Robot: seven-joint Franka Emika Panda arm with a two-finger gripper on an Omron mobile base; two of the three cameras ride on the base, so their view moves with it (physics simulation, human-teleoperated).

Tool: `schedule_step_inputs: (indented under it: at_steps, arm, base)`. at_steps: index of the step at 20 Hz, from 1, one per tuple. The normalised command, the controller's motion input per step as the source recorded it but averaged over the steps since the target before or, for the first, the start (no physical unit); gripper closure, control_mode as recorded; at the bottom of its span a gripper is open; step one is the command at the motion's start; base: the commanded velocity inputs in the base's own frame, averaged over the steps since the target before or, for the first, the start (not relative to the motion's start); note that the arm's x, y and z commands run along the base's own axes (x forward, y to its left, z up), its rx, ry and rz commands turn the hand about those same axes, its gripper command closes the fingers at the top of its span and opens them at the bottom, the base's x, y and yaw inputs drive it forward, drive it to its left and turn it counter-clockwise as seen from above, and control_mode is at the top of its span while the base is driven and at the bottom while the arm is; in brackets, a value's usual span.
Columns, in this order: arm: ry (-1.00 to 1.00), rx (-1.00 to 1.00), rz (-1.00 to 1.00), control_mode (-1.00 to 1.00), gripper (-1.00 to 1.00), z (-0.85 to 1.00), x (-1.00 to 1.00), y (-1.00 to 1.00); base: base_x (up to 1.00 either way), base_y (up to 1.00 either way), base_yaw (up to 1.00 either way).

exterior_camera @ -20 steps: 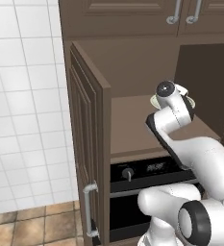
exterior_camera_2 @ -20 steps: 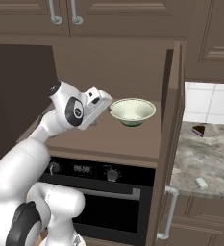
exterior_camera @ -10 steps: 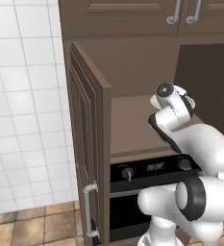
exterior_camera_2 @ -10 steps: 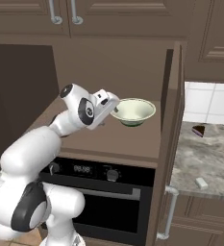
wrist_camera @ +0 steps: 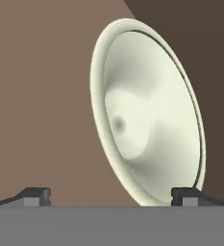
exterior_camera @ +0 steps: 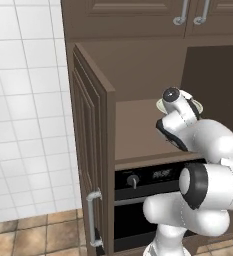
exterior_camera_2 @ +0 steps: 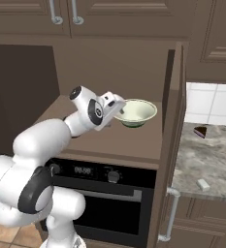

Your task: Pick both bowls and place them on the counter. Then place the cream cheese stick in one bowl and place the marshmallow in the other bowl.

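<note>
- Reaching into the open cabinet, the end effector (wrist_camera: 111,197) has its jaws spread wide and holds nothing; one finger tip sits either side of the near rim of the pale cream bowl (wrist_camera: 147,125).
- The cream bowl (exterior_camera_2: 136,112) rests upright on the brown cabinet shelf (exterior_camera_2: 119,138) above the oven (exterior_camera_2: 102,193), just ahead of the hand. Contact between the finger tips and the rim cannot be confirmed.
- The dark wooden bowl cannot be located.
- To the right, the counter (exterior_camera_2: 206,160) carries a small pale block (exterior_camera_2: 202,184) near its front edge and the cake slice (exterior_camera_2: 200,131) further back.
- Progress assessment: early stage. No bowl is on the counter; both bowl transfers and both food placements remain outstanding.
</note>
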Motion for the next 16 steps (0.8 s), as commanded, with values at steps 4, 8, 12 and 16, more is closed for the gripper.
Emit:
schedule_step_inputs:
  at_steps: [4,8,12,16]
  arm:
    - [0.0,0.0,0.0,-1.0,-1.0,-0.18,0.25,-0.1]
    - [0.0,0.0,0.01,-1.0,-1.0,-0.16,0.26,-0.1]
    - [0.0,0.0,0.01,-1.0,-1.0,-0.16,0.29,-0.08]
    - [0.0,0.0,0.03,-1.0,-1.0,-0.16,0.31,-0.09]
  base:
    - [0.0,0.0,0.0]
    - [0.0,0.0,0.0]
    - [0.0,0.0,0.0]
    - [0.0,0.0,0.0]
